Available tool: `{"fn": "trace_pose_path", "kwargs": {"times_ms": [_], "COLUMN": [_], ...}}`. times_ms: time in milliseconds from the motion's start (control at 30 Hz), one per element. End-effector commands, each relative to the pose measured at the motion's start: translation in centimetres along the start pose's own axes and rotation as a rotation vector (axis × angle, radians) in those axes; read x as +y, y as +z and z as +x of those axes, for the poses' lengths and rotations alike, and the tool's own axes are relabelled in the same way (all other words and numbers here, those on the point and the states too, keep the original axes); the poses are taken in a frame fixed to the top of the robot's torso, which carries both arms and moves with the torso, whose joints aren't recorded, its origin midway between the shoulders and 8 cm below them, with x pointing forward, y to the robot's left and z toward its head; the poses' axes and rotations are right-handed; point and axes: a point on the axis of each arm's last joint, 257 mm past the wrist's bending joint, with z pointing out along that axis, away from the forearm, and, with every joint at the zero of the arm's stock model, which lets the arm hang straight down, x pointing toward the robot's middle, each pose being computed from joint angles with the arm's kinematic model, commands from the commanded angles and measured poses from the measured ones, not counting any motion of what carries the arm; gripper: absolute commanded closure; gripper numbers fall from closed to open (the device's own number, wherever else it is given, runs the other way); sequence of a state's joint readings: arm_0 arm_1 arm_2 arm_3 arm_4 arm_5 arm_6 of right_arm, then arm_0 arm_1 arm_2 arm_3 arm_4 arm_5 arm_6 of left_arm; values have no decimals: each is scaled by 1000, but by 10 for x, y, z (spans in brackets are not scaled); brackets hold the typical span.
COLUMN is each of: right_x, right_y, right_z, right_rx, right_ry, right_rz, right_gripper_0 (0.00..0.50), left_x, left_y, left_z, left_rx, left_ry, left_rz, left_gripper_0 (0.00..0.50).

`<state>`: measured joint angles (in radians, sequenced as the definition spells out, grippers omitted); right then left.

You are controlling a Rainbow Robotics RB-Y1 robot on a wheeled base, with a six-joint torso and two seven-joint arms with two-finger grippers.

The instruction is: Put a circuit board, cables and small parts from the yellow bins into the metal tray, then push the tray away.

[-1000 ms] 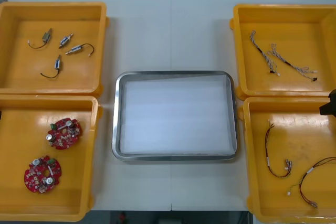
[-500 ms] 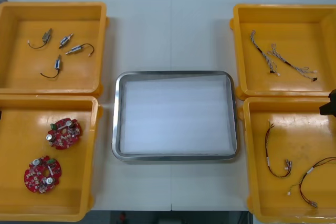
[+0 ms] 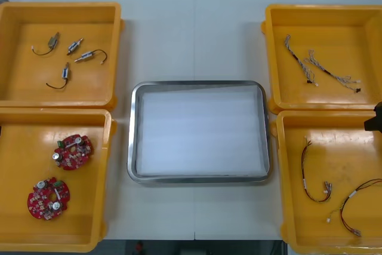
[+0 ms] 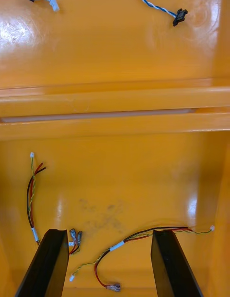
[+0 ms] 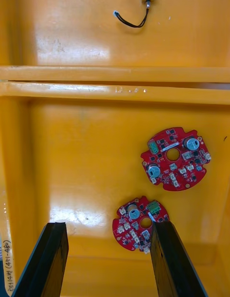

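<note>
Black-fingered and spread wide, the right gripper [image 4: 110, 234] holds nothing and hangs over the near right yellow bin [image 3: 292, 207]. On that bin's floor lie two red and yellow cables [image 4: 143, 235]. One runs crosswise through the gap between the fingers. The other lies lengthwise just outside one finger, and in the front view its long axis runs from near to far.

The left gripper [image 5: 109, 226] is spread just as wide, with nothing between its fingers, above the near left yellow bin [image 3: 18, 219]. Two round red circuit boards [image 5: 175, 158] lie flat there, components up. The closer board's edge meets one fingertip in the wrist view, but they do not touch. Some writing [image 5: 5, 258] on the bin's edge beside the other finger is too small to read.

Between the bins, the metal tray [image 3: 197, 83], white inside, sits on the table [image 3: 197, 28], its long axis running left to right. Small metal parts [image 3: 74, 46] lie in the far left bin and blue and white cables [image 3: 296, 57] in the far right one.
</note>
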<state>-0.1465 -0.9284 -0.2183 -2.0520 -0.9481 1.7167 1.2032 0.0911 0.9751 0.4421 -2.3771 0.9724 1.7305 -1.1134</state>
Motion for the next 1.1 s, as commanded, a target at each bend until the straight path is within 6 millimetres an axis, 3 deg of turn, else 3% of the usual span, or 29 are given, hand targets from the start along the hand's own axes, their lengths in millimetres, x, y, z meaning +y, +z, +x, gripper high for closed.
{"fn": "trace_pose_path", "kwargs": {"times_ms": [33, 367, 567, 767, 1100], "right_x": [-18, -50, -58, -56, -51], "right_y": [-8, -13, -19, -16, 7], "right_z": [-5, 16, 33, 46, 86], "right_rx": [-29, 10, 25, 1, 17], "right_ry": [91, 471, 682, 842, 1066], "right_rz": [47, 153, 120, 79, 53], "right_gripper_0": [0, 0, 0, 0, 0], "left_x": [15, 17, 23, 24, 16], "left_y": [-4, 15, 26, 39, 59], "left_z": [-1, 10, 18, 25, 39], "left_rx": [-3, 47, 63, 87, 114], "left_ry": [80, 46, 99, 179, 288], "left_rz": [-61, -21, 8, 25, 47], "left_gripper_0": [0, 0, 0, 0, 0]}}
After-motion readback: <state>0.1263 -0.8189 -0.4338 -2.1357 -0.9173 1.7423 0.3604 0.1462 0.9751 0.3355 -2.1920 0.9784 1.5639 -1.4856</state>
